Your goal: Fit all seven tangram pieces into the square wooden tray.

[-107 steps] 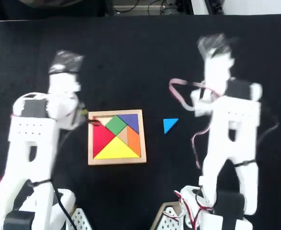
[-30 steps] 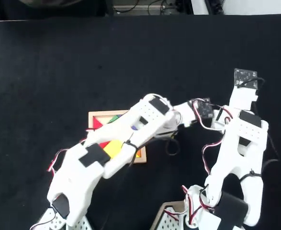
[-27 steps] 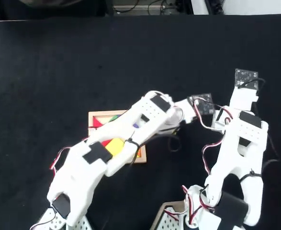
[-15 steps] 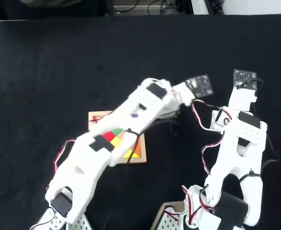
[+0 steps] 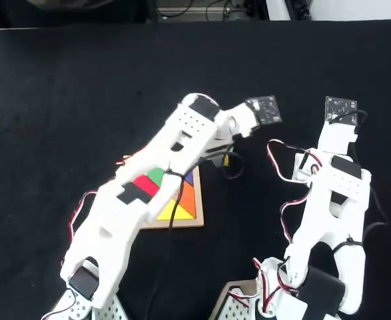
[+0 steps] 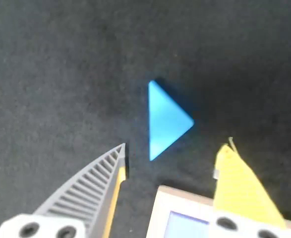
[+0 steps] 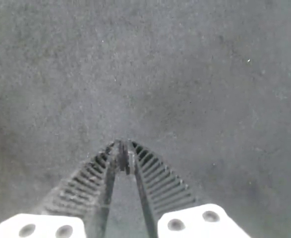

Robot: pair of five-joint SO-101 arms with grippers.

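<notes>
Left wrist view shows the left pincer (image 6: 176,145) spread just beside the blue triangle (image 6: 166,120); it looks thin, light and stiff, so I would grip its edges

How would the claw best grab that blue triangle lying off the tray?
Probably from straight above, since the blue triangle lies flat on the table. Pinch its thin edges: one finger on the long side, the other on the opposite corner. The left gripper is open nearby.
</notes>
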